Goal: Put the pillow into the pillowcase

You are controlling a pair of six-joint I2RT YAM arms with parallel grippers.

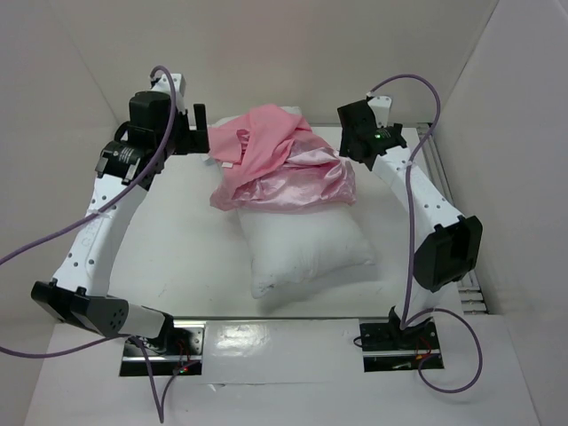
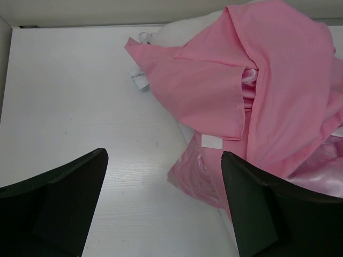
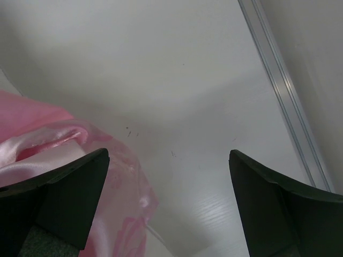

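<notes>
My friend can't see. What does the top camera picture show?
A crumpled pink pillowcase lies bunched over the far end of a white pillow on a white table. The left gripper and right gripper flank it, both open.

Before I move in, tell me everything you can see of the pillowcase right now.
The pillowcase is thin pink fabric, crumpled in a heap. Its matte face folds over the top; shiny satin shows beneath and to the right. A small white tag sits at a hem. It lies bunched over the far end of the white pillow. The left gripper and right gripper flank it, both open, neither holding it.
</notes>
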